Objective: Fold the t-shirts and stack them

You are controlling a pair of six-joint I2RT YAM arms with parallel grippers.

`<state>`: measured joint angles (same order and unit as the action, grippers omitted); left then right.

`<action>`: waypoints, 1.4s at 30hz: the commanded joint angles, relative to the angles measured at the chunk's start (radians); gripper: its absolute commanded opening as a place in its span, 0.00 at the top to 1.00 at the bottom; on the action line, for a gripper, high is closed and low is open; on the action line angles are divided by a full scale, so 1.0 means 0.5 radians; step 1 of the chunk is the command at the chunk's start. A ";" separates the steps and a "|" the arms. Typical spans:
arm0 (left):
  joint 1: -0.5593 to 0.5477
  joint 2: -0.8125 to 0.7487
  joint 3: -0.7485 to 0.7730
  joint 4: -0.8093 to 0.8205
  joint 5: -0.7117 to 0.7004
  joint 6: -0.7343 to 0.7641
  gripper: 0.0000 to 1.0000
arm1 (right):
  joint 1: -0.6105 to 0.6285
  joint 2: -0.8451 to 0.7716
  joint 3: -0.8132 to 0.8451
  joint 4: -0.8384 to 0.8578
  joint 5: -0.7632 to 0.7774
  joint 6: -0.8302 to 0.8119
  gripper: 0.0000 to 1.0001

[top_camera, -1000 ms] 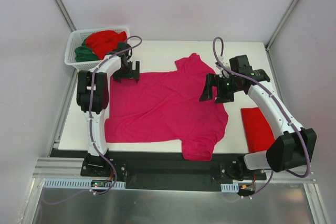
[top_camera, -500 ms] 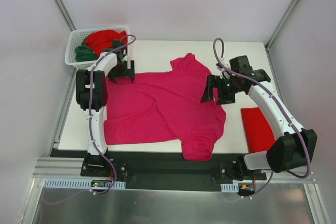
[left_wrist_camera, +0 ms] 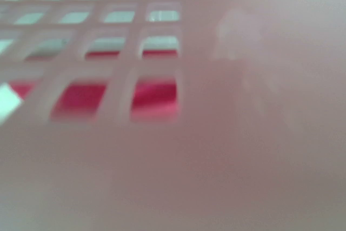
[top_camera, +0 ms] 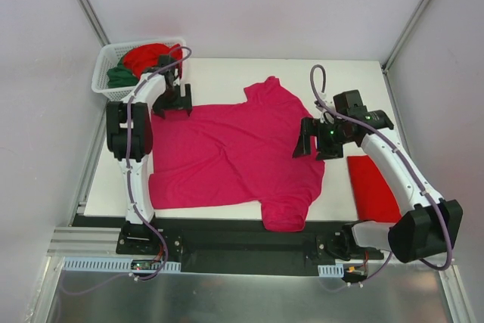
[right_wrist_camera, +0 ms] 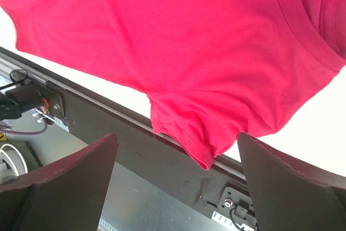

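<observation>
A magenta-pink t-shirt lies spread flat across the table, one sleeve hanging over the near edge. A folded red t-shirt lies to its right. My left gripper stands open at the shirt's far left corner, right beside the basket, holding nothing. Its wrist view is a blur of white lattice with red cloth behind; its fingers do not show there. My right gripper hovers open over the shirt's right edge, with nothing between its jaws.
A white lattice basket at the far left corner holds a red shirt and a dark green one. The black rail runs along the table's near edge. Grey walls close in the sides.
My left gripper has slid left and back toward the basket. The right gripper has drifted a little right and nearer. The shirt's far sleeve has shifted slightly left.
</observation>
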<state>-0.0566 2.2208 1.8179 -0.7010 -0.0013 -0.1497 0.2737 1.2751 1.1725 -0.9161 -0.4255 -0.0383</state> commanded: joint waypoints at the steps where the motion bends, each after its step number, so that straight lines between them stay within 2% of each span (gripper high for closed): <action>1: -0.022 -0.597 -0.104 0.181 0.165 -0.108 0.01 | 0.011 0.042 -0.047 0.056 0.093 -0.046 0.04; 4: -0.135 -0.940 -0.395 0.135 0.315 -0.234 0.01 | 0.011 0.226 0.057 0.083 0.151 -0.061 0.04; 9: -0.374 -1.694 -0.925 0.126 0.318 -0.332 0.01 | 0.008 0.646 0.574 0.151 0.164 -0.049 0.04; 13: -0.393 -2.072 -1.227 0.095 0.646 -0.636 0.01 | 0.011 1.127 0.965 0.148 0.136 -0.037 0.04; 17: -0.402 -2.480 -1.546 0.095 0.705 -0.839 0.01 | 0.035 1.441 1.284 0.169 0.072 -0.012 0.04; 20: -0.402 -2.680 -1.623 0.086 0.782 -0.894 0.01 | 0.066 1.628 1.404 0.215 0.014 -0.031 0.04; 27: -0.414 -2.972 -1.666 0.024 0.871 -1.001 0.01 | 0.054 2.005 1.744 0.163 -0.195 -0.028 0.04; 32: -0.411 -3.091 -1.651 -0.009 0.889 -1.001 0.01 | -0.001 2.226 2.048 -0.011 -0.146 -0.003 0.04; 42: -0.414 -3.058 -1.568 -0.052 0.892 -0.962 0.01 | -0.185 2.340 1.999 0.004 -0.207 0.150 0.04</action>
<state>-0.2611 0.6788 0.9886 -0.7139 0.4187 -0.6373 0.2119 2.4306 2.1433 -0.8814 -0.4946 -0.0063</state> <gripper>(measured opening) 0.993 0.961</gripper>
